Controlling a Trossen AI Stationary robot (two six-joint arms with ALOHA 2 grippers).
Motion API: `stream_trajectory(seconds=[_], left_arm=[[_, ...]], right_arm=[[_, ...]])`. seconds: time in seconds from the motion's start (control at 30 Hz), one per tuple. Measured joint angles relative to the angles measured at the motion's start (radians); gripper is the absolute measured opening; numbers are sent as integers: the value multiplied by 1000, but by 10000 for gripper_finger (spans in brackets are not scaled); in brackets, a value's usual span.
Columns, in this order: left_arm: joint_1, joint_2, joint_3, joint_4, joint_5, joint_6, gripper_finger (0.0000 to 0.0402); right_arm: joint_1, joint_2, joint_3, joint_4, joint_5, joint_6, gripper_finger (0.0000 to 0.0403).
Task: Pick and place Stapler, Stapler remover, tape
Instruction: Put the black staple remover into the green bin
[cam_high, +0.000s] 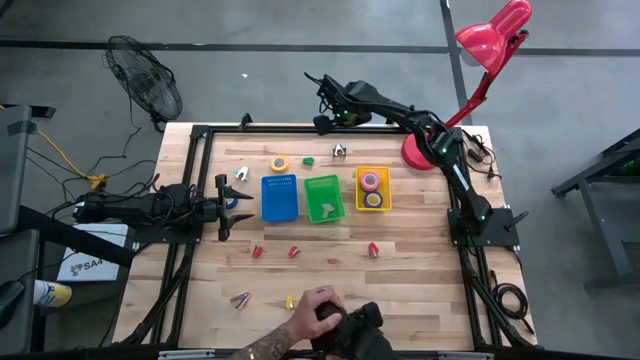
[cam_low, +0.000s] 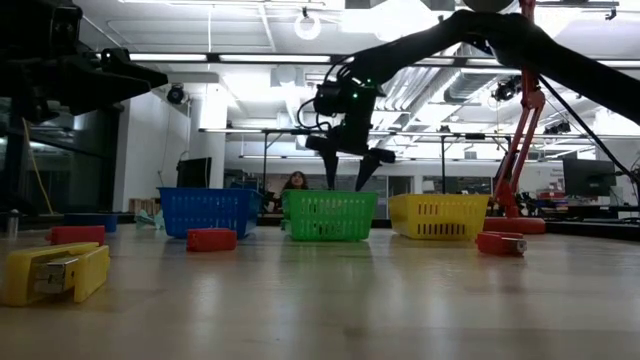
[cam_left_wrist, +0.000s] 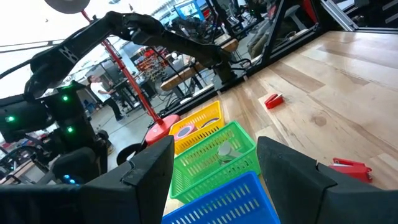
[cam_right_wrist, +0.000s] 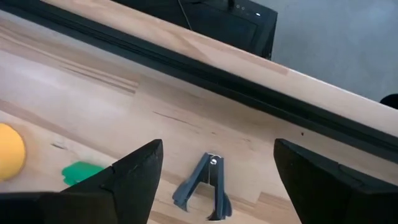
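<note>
Right gripper (cam_right_wrist: 214, 171), jaws wide and empty, hangs above the grey staple remover (cam_right_wrist: 204, 186) at the table's far edge behind the green bin (cam_high: 324, 198), the remover lying between its fingers.

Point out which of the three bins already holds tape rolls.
The yellow bin, rightmost in the row: a pink roll and a purple roll lie inside. The blue bin shows none; the green bin holds something else.
</note>
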Motion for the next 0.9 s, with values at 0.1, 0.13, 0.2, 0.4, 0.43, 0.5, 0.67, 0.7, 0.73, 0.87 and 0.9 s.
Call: stream_trajectory(seconds=[0.1, 0.13, 0.2, 0.4, 0.43, 0.5, 0.67, 0.7, 0.73, 0.87, 0.9], left_arm=[[0, 0, 0, 0, 3, 0, 227], [0, 0, 0, 0, 5, 0, 227], [0, 0, 0, 0, 4, 0, 227], [0, 0, 0, 0, 5, 0, 227], [0, 0, 0, 0, 5, 0, 227], [0, 0, 0, 0, 5, 0, 227], [0, 0, 0, 0, 5, 0, 227], [0, 0, 0, 0, 5, 0, 227], [0, 0, 0, 0, 5, 0, 227], [0, 0, 0, 0, 6, 0, 227], [0, 0, 0, 0, 6, 0, 227]], right_arm=[[0, 11, 0, -8, -1, 0, 304], [0, 17, 0, -11, -2, 1, 305], [4, 20, 0, -25, -3, 2, 307], [17, 19, -35, -26, -30, 31, 308], [20, 19, -49, -8, -43, 36, 308], [24, 19, -74, 17, -77, 57, 308], [31, 19, -119, 30, -100, 89, 308], [31, 19, -126, 30, -99, 90, 308], [33, 19, -132, 36, -100, 90, 308], [36, 19, -156, 44, -96, 98, 308], [36, 19, -166, 50, -96, 100, 308]])
